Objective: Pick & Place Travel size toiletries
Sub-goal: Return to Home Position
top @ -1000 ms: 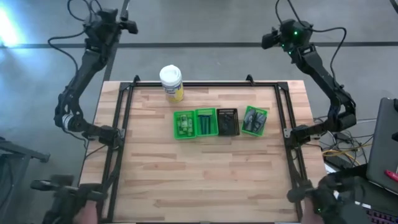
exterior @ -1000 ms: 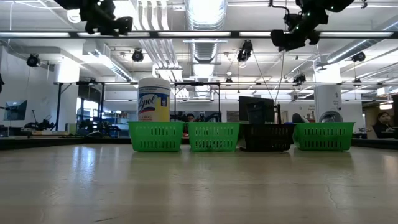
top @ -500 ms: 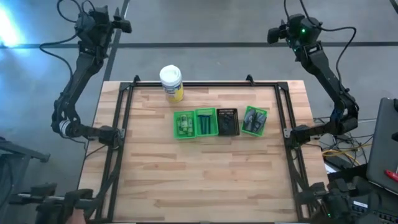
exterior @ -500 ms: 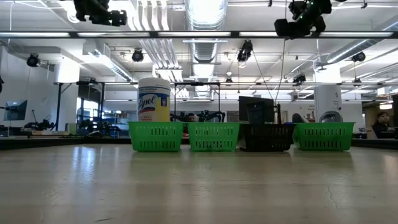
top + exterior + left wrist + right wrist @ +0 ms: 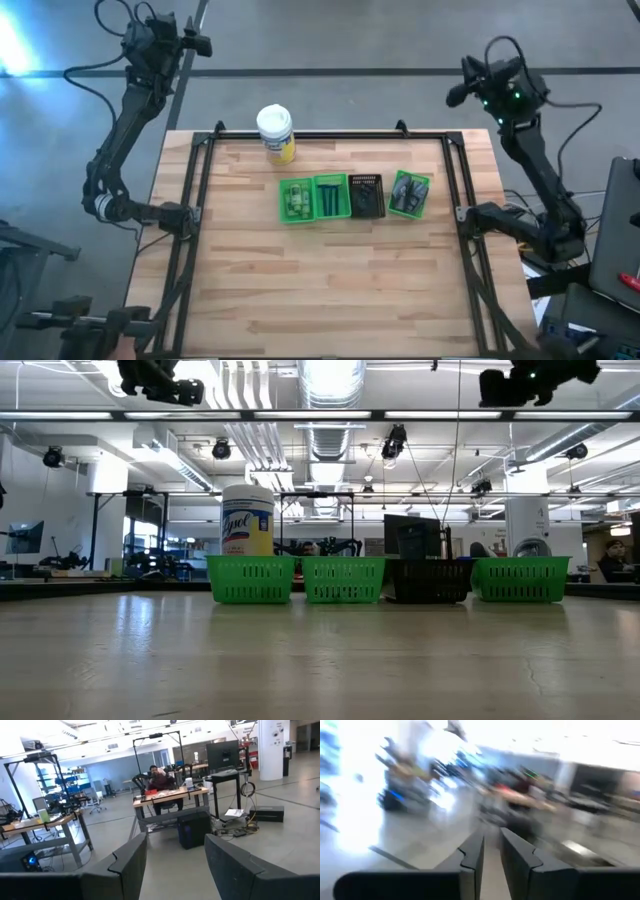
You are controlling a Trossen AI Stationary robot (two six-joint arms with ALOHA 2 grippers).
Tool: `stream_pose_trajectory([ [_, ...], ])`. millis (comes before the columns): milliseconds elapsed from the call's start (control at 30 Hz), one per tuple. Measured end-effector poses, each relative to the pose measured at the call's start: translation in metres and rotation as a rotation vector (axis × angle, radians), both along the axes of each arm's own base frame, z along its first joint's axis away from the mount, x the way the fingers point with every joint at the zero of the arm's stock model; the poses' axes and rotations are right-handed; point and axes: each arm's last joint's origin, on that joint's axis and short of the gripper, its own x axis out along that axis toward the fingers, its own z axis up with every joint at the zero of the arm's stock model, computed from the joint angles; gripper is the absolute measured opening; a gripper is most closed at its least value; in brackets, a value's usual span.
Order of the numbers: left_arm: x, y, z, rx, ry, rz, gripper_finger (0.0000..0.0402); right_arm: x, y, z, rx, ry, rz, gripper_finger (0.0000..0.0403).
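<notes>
The travel size toiletries lie in a row of small baskets at mid-table. Green bottles fill the left green basket, and dark tubes fill the right green basket. Between them stand another green basket and a black one. My left gripper hangs high beyond the table's far left corner. It is open and has nothing between its fingers. My right gripper hangs high beyond the far right corner. A narrow empty gap shows between its fingers.
A white-lidded wipes jar stands near the far edge, left of centre. A black frame runs along the table's sides. Bare wood stretches in front of the baskets. A person sits at a desk in the room beyond.
My right gripper has swung from above the far right corner toward the table's right edge, staying high. My left gripper has risen a little and then kept still. The baskets and the jar have not moved.
</notes>
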Motion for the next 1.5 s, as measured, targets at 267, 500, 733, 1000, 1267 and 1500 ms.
stream_pose_trajectory([
  [267, -0.0003, -0.0001, 0.0, 0.0, 0.001, 0.006, 0.0204, -0.0104, 0.0036, 0.0001, -0.114, -0.393, 0.313, 0.0039],
  [500, -0.0003, -0.0001, 0.0, -0.001, 0.001, 0.006, 0.0204, -0.0101, 0.0012, -0.0045, -0.152, -0.354, 0.296, 0.0048],
  [733, -0.0003, -0.0001, 0.0, -0.001, 0.001, 0.005, 0.0204, -0.0099, 0.0007, -0.0053, -0.144, -0.353, 0.292, 0.007],
  [1000, -0.0002, -0.0001, 0.0, -0.001, 0.0, 0.004, 0.0204, -0.0101, 0.0007, -0.0051, -0.145, -0.354, 0.289, 0.0096],
  [1267, 0.0007, -0.0003, -0.0001, -0.002, -0.002, -0.001, 0.0204, -0.0101, 0.0008, -0.0049, -0.146, -0.353, 0.289, 0.0116],
  [1500, 0.0016, -0.0005, -0.0002, -0.003, -0.001, -0.007, 0.0204, -0.0101, 0.0008, -0.0049, -0.146, -0.353, 0.289, 0.0133],
])
